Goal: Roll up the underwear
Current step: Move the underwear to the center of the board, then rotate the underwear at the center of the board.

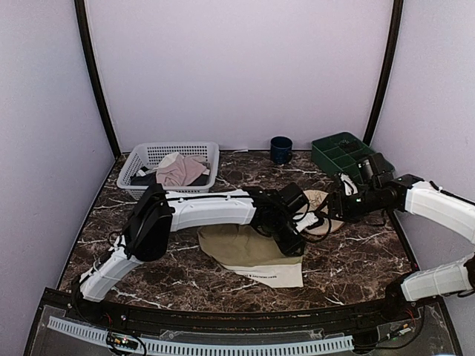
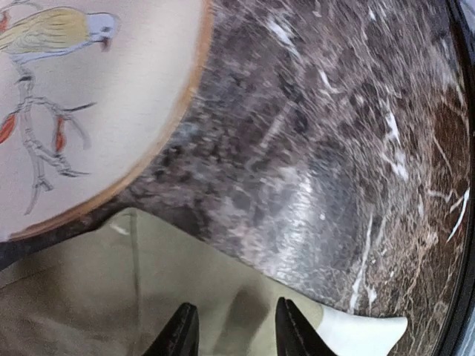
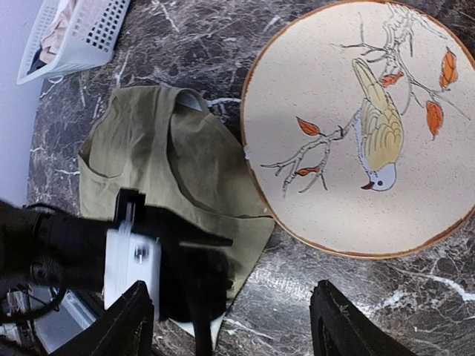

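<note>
- The underwear point(image 1: 249, 248) lies spread flat on the marble table point(image 1: 356, 259), near the middle, between the arms' bases and the round plate point(image 1: 320, 213); its cream waistband point(image 1: 273, 275) is on the near side, towards the bases, and the olive-khaki body fans away from it to the far left; the long axis runs roughly left to right along the waistband.
- Small dark lettering sits on the waistband; too small to read.
- The cloth is soft and matt, with shallow folds and curved seam lines; its far right edge reaches the plate's rim, whether under it I cannot tell.
- The plate is speckled cream with a tan rim, painted with a yellow bird on a twig with orange leaves; no writing on it.
- The left gripper point(image 2: 236, 335) is low over the olive cloth beside the waistband corner, its black fingers point(image 2: 182, 334) apart, nothing clamped.
- The right gripper point(image 3: 230, 326) hangs above the plate's edge, spread wide and empty.
</note>
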Robot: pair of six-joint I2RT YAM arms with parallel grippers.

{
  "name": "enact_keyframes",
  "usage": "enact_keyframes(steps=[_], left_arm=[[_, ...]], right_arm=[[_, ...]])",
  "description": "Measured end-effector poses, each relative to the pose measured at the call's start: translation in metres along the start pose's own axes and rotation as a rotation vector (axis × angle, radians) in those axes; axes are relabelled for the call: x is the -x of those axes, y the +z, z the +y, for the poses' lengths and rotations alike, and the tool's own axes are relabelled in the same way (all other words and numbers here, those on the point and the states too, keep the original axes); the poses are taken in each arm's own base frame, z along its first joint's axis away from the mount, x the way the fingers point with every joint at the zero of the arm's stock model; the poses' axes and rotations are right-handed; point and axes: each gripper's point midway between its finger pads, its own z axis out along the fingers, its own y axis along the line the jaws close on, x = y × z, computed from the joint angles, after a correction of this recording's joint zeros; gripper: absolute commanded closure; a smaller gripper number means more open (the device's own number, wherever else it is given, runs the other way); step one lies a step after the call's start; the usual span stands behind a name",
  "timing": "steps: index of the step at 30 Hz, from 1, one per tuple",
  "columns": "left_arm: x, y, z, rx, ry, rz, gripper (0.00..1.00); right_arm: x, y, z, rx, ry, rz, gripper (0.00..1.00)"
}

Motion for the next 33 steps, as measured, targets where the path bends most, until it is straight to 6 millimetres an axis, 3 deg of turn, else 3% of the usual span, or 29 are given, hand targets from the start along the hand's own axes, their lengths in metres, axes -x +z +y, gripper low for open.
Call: enact_keyframes(steps=[4,10,12,15,17,21,28,33], left_arm=[[-0.007,-0.023,0.039,0.033,-0.16,-0.043,0.59],[-0.047,-0.106,0.107,0.22,-0.304,-0.045,0.57],[-0.063,-0.127,0.116,0.269,-0.344,-0.048,0.54],[-0.108,-0.142,0.107,0.291,-0.42,-0.019,0.52],[-0.155,-0.147,0.094,0.292,-0.511,0.021,0.51],[-0.191,-0.152,0.087,0.279,-0.621,0.035,0.5],[-0.228,-0.172,0.069,0.27,-0.689,0.007,0.47],[-0.231,-0.174,0.066,0.266,-0.729,-0.028,0.46]], right_arm=[[0.005,-0.002,0.001,0.005,0.001,-0.019,0.32],[0.0,0.0,0.01,0.065,-0.009,0.001,0.35],[-0.006,0.003,0.011,0.08,-0.012,0.023,0.35],[-0.01,0.009,0.013,0.093,-0.03,0.046,0.37],[-0.013,0.016,0.013,0.092,-0.044,0.068,0.42],[-0.022,0.036,0.014,0.079,-0.096,0.15,0.43],[-0.069,0.044,0.03,0.1,-0.206,0.277,0.44],[-0.092,0.05,0.024,0.062,-0.189,0.365,0.48]])
